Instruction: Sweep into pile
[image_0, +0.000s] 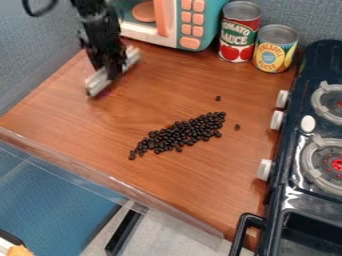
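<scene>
Nearest you: black beans (184, 132) in a slanted strip mid-counter (200, 187); two strays (237, 127) near its stove-side end (294, 160). Beyond and left of the strip, well apart from it: your claw (113, 72), clamped on a pale sweeper (97, 84), near the far-left edge.

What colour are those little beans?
Black, or nearly so; the beans show best in the camera view.

A black robot arm (95, 22) slants down from the top edge, left of centre — its gripper (113, 67) hanging downward.
</scene>
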